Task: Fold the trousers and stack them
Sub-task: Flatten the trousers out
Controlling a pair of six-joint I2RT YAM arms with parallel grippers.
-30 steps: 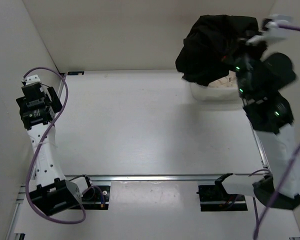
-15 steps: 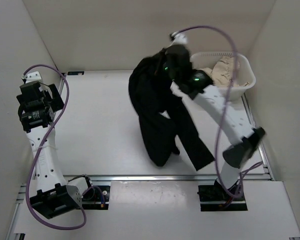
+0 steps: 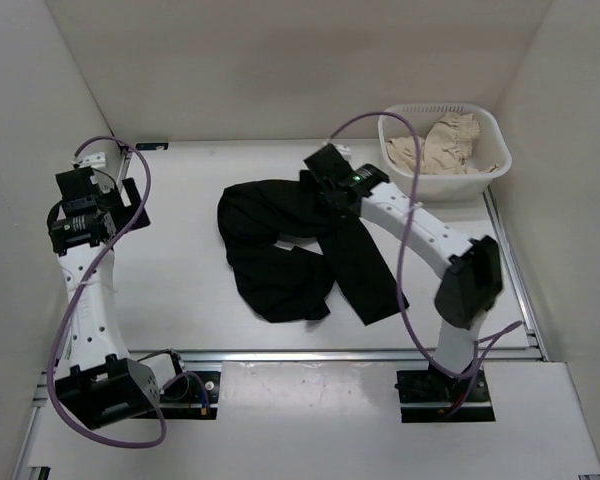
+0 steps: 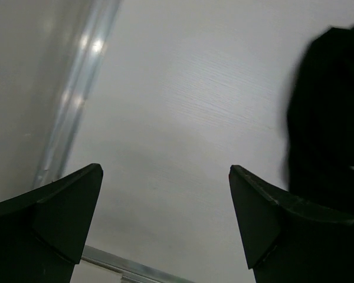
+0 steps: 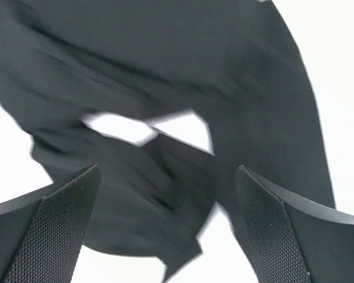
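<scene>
walls (image 3: pixel 260 70): plain beige | table (image 3: pixel 185 290): white | rail (image 3: pixel 310 355): metal, near edge
</scene>
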